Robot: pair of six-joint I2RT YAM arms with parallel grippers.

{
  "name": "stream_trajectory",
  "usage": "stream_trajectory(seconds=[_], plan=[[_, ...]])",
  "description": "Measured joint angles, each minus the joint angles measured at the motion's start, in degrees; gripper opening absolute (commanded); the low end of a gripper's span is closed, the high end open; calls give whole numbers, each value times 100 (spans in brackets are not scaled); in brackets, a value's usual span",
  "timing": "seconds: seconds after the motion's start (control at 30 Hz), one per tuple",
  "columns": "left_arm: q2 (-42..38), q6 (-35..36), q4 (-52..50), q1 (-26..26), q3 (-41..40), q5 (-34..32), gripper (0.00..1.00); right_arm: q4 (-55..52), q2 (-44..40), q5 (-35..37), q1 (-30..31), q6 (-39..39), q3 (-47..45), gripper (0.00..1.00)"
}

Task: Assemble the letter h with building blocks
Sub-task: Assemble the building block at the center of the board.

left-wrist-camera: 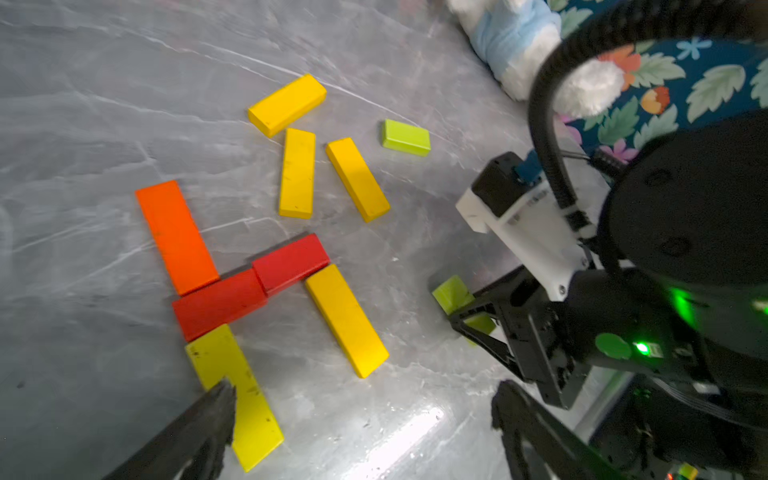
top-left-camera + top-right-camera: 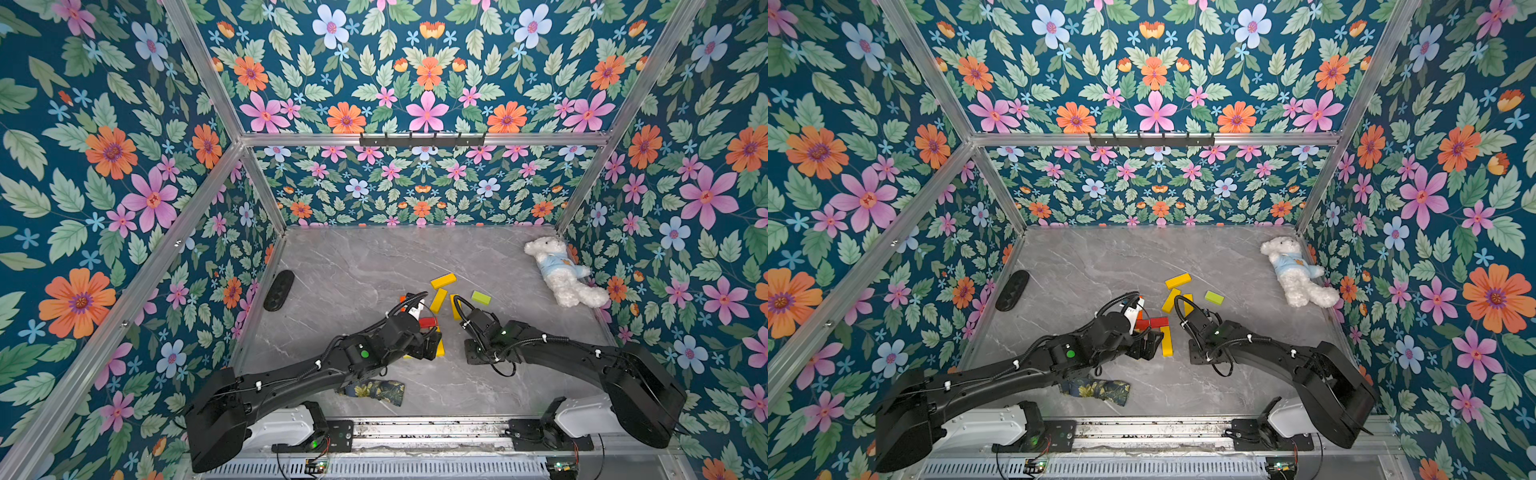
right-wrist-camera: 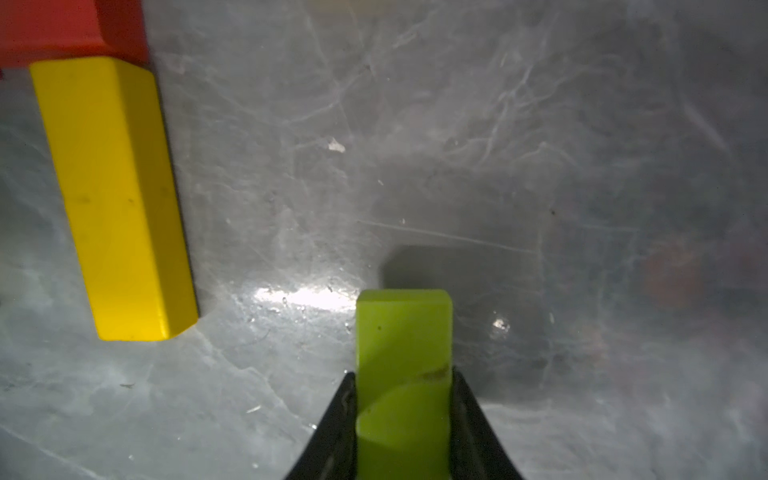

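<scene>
Clamping a lime block (image 3: 403, 332), the right hand (image 3: 403, 374) sits at 4 o'clock of the half-built letter (image 1: 259, 286); the left hand (image 1: 365, 386) hangs over its near end, fingers (image 1: 199, 424) wide apart. An orange bar (image 1: 176, 237), red bars (image 1: 220, 303), a yellow bar (image 1: 245, 411) and an amber bar (image 1: 347, 320) touch, with loose yellow bars (image 1: 297, 174) and a second lime block (image 1: 406, 137) at 12 to 1 o'clock.

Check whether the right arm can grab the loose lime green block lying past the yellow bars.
Probably not yet: its fingers are shut on a second lime green block. The loose block lies uncovered nearby, so once the fingers are emptied the way looks free.
</scene>
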Motion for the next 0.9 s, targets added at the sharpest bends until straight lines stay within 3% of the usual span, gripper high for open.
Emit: stream_trajectory(seconds=[0.1, 0.23, 0.33, 0.47, 0.7, 0.9], plan=[[153, 11, -39, 83, 74, 299, 99, -81, 0, 2, -2, 28, 13, 52], [192, 11, -151, 170, 92, 546, 99, -144, -142, 22, -2, 26, 48, 60], [175, 11, -195, 184, 92, 695, 99, -256, -393, 52, -2, 42, 155, 57], [63, 13, -205, 184, 83, 776, 99, -439, -769, 28, 68, 212, 243, 41], [-184, 17, -225, 186, 4, 752, 99, -431, -748, -682, 835, 927, 31, 39], [-216, 81, -223, 186, 4, 750, 99, -304, -313, -804, 953, 1414, -118, 40]])
